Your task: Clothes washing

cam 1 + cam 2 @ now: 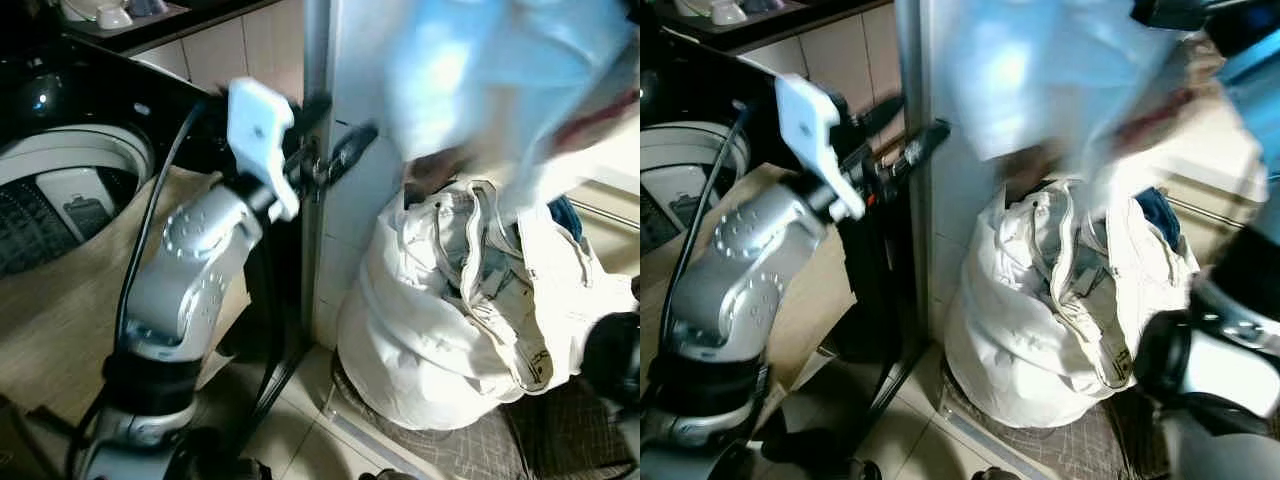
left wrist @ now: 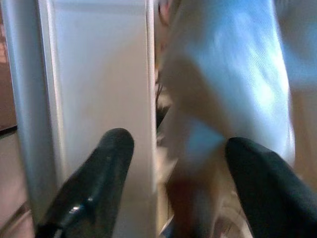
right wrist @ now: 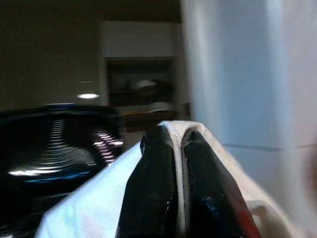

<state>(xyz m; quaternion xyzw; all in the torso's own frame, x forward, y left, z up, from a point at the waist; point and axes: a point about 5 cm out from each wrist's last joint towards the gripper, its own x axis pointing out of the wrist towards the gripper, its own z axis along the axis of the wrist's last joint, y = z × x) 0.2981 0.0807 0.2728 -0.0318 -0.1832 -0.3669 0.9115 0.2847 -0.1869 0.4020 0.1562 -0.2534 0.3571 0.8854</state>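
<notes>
Right pincer [image 3: 177, 148] is clenched on a pale garment [image 1: 500, 70]; left pincer [image 2: 176, 163] hangs released, empty.

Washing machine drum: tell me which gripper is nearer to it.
Left. The left gripper hangs open just right of the washing machine drum, by the white pillar. The right gripper, shut on a pale garment, is raised farther right, above the laundry bag.
</notes>
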